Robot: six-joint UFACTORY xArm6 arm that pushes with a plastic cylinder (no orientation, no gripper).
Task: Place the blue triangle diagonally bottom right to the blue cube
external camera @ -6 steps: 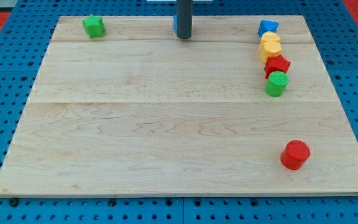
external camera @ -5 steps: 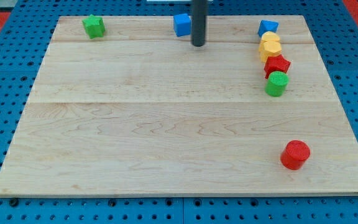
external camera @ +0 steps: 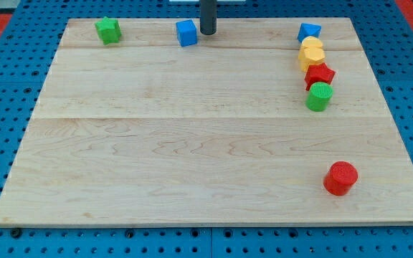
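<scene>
Crowding blue triangle [external camera: 308,31]: yellow block [external camera: 311,53] below.

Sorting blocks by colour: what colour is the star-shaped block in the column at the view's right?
Red. The star shows clearly in the camera view, between a yellow block and a green one.

Near the view's top edge of the wooden board [external camera: 192,143], my tip [external camera: 207,33] stands just right of the blue cube [external camera: 186,33], while the blue triangle [external camera: 308,31] sits far right (heading a touching column of blocks running downward), well apart from both.
</scene>
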